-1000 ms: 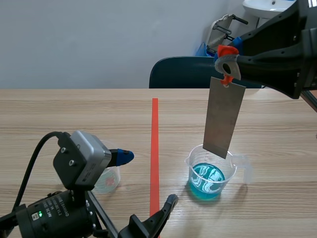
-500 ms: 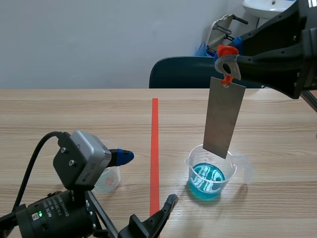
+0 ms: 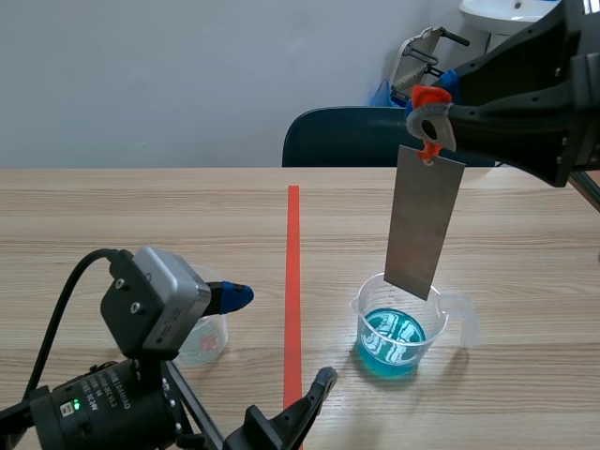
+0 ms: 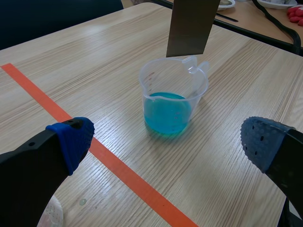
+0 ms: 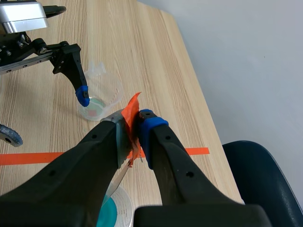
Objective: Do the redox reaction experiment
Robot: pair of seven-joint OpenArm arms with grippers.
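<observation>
Scene view: still pinches orange tab [image 3: 427, 97] of metal plate [image 3: 424, 225] in right gripper [image 3: 429, 117] over beaker [image 3: 401, 323]; keeps left gripper [image 4: 163, 142] spread, empty.

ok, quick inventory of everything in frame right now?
metal plate: 1, grey, hanging above the large beaker, lower edge near its rim, not in the liquid
orange tab: 1, orange-red, at the plate's top
large beaker: 1, clear, on the table, on the right arm's side of the tape line
blue liquid: 1 pool, in the large beaker's bottom
small beaker: 1, clear with pale residue, on the left arm's side of the tape line
tape line: 1, orange-red, running away down the table
chair: 1, dark blue, behind the table
table: 1, light wood
left end effector: open, low, facing the large beaker
right end effector: raised, shut on the orange tab
</observation>
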